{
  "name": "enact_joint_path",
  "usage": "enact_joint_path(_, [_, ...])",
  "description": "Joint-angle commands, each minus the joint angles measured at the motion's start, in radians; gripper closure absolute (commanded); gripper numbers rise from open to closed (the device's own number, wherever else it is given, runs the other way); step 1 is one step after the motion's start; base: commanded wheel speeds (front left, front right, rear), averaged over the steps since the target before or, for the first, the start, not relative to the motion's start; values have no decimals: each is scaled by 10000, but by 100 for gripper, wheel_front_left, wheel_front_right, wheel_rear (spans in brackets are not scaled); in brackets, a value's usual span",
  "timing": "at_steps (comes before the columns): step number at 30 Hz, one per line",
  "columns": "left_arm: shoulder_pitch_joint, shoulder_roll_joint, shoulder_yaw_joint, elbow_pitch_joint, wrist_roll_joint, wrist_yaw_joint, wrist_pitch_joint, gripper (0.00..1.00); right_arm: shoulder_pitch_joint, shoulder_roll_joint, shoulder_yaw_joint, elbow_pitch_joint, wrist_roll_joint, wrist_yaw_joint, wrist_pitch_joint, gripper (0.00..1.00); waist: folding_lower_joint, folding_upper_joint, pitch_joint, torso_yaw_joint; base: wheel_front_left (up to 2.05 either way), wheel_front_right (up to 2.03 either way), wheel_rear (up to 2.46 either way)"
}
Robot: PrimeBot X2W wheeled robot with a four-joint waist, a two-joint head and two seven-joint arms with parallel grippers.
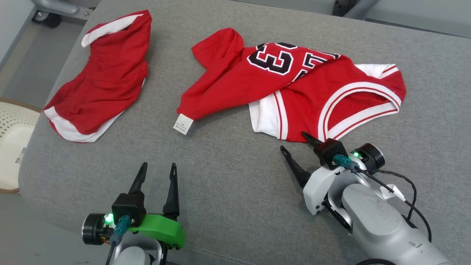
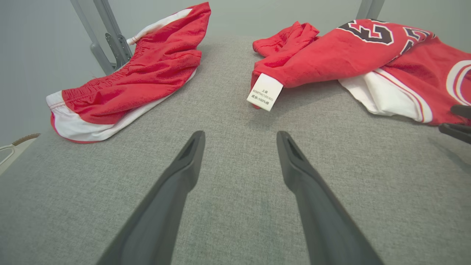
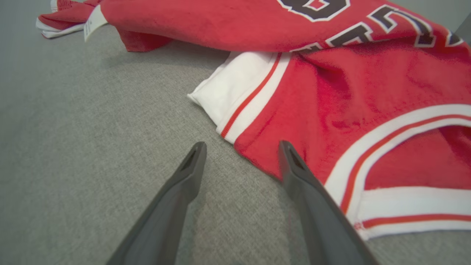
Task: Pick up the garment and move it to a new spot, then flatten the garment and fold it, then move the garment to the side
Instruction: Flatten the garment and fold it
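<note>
Garment: the red jersey (image 1: 312, 92) with the black-and-white number lay crumpled on the grey padded table (image 1: 228, 176). It sat right of middle, doubled over itself, with a white-trimmed neckline toward the right.
Other stuff: red shorts (image 1: 103, 73) sat well apart on the left, and a pale basket (image 1: 11, 140) stood off the table's left edge.
Left gripper (image 1: 158, 165): jaws spread wide and nothing in them. It was over bare table near the front edge, well short of the jersey's care tag (image 1: 183, 124).
Right gripper (image 1: 293, 140): also wide and empty, right at the jersey's near edge. One finger was over the red fabric, the other over bare table. Couldn't tell if it was actually touching the cloth.
Handling guess: light, soft, floppy knit, probably a bit slick. It'd sag and trail when lifted, not keep any shape. Nothing breakable though.
Where I'd grab: pinch a hemmed edge, like the near hem or the banded neckline. The doubled trim gives the fingers something thicker to bite than a single loose layer.
Stage: looked like the very start, pickup not yet made.
</note>
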Motion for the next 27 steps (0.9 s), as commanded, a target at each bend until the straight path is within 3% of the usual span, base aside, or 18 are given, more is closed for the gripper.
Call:
enact_joint_path(1, [-56, 14, -45, -66, -91, 53, -5, 0, -144, -25, 43, 292, -121, -19, 1, 0, 0, 1, 449, 512, 0, 0, 0])
enact_joint_path(6, [-229, 13, -113, -144, -214, 121, -5, 0, -463, -84, 19, 1276, -367, -19, 24, 0, 0, 1, 596, 642, 0, 0, 0])
enact_joint_path(8, [-267, 13, -130, -169, -262, 160, -5, 0, -564, -184, -192, 1530, -479, -22, 50, 24, 0, 1, 647, 634, 0, 0, 0])
enact_joint_path(9, [-271, 13, -131, -191, -256, 152, -5, 0, -608, -214, -317, 1637, -553, -28, 59, 31, 0, 1, 664, 611, 0, 0, 0])
enact_joint_path(10, [-276, 13, -125, -196, -247, 158, -5, 0, -613, -236, -444, 1723, -615, -29, 73, 57, 0, 1, 674, 579, 0, 0, 0])
enact_joint_path(11, [-276, 13, -125, -196, -247, 158, -5, 0, -613, -236, -444, 1723, -615, -29, 73, 57, 0, 1, 674, 579, 0, 0, 0])
enact_joint_path(12, [-285, 14, -107, -207, -252, 163, -5, 0, -625, -241, -542, 1795, -679, -29, 73, 66, 0, 1, 678, 540, 0, 0, 0])
enact_joint_path(14, [-294, 13, -80, -231, -263, 175, -5, 0, -632, -232, -668, 1894, -801, -29, 73, 100, 0, 1, 685, 453, 0, 0, 0])
enact_joint_path(21, [-153, 17, 101, -207, -121, 85, -5, 0, -121, -311, -1027, 1000, -845, -22, 43, 100, 0, 1, 400, -92, 0, 0, 0])
enact_joint_path(27, [197, 20, 302, -80, -56, -26, -5, 0, 1211, -1053, -1819, -467, -483, -22, 17, 100, 0, 1, -207, -904, 0, 0, 0])
